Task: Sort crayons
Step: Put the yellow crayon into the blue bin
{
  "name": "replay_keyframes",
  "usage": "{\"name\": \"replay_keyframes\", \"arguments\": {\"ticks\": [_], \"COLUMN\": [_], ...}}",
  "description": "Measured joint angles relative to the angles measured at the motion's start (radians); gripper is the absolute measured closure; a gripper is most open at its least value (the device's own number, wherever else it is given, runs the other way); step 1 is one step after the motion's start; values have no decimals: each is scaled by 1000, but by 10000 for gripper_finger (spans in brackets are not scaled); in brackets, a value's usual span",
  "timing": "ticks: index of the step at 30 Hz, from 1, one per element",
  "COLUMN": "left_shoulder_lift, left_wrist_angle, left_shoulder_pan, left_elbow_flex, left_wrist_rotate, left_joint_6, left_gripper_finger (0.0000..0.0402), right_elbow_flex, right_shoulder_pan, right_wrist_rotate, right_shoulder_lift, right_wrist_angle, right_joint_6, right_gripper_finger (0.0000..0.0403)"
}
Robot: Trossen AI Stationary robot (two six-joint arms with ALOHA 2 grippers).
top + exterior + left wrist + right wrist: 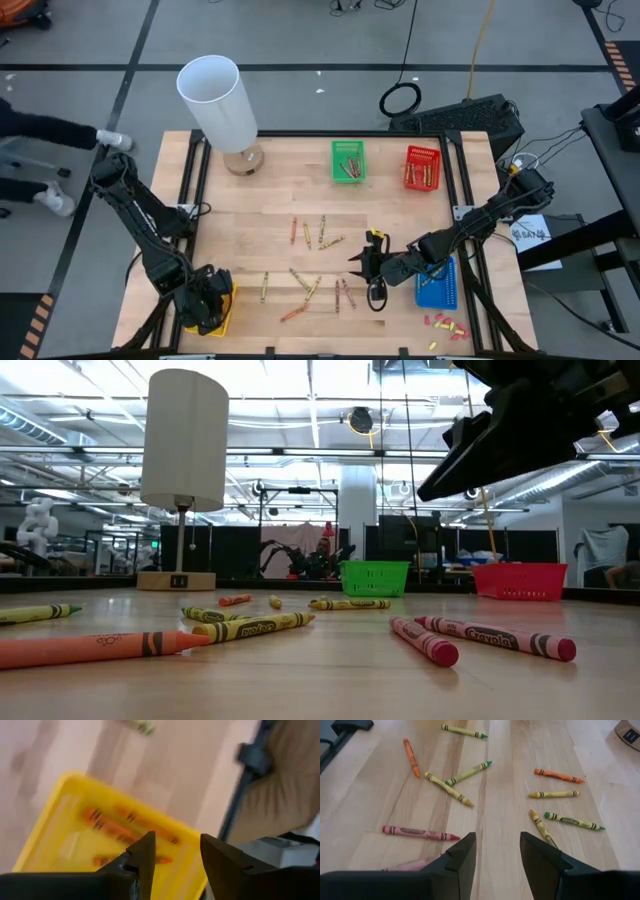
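Loose crayons (315, 270) in red, orange, olive-yellow and green lie flat and scattered on the wooden table (280, 200). In the right wrist view they include a red one (420, 833) and an olive-yellow one (449, 789). My right gripper (362, 265) hovers open and empty (497, 855) above the table, right of the scatter. My left gripper (210, 300) is open (177, 860) and empty above the yellow basket (75, 810) at the near left corner. That basket holds several orange crayons (112, 825).
A green basket (348, 160) and a red basket (422, 167) with crayons stand at the far side. A blue basket (437, 283) is under my right arm. A white lamp (220, 100) stands at the far left. Small red and yellow bits (445, 325) lie at the near right.
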Motion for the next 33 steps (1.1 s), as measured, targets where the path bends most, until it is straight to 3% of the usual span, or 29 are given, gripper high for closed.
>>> {"name": "replay_keyframes", "arguments": {"ticks": [5,11,21,25,33], "left_shoulder_lift": [0,0,31,83,161], "left_wrist_angle": [59,64,68,133,319], "left_shoulder_pan": [0,9,36,44,96], "left_elbow_flex": [0,0,0,0,0], "left_wrist_rotate": [-147,-457,-836,-911,-902], "left_joint_6": [188,345,397,485,681], "left_gripper_finger": [246,246,246,246,246], "right_elbow_flex": [0,0,0,0,1], "right_shoulder_pan": [6,13,13,13,12], "right_wrist_rotate": [-30,-29,-20,34,64], "right_shoulder_lift": [0,0,0,2,42], "right_wrist_angle": [-13,-12,2,3,17], "right_joint_6": [4,26,30,27,19], "right_gripper_finger": [266,266,266,266,266]}}
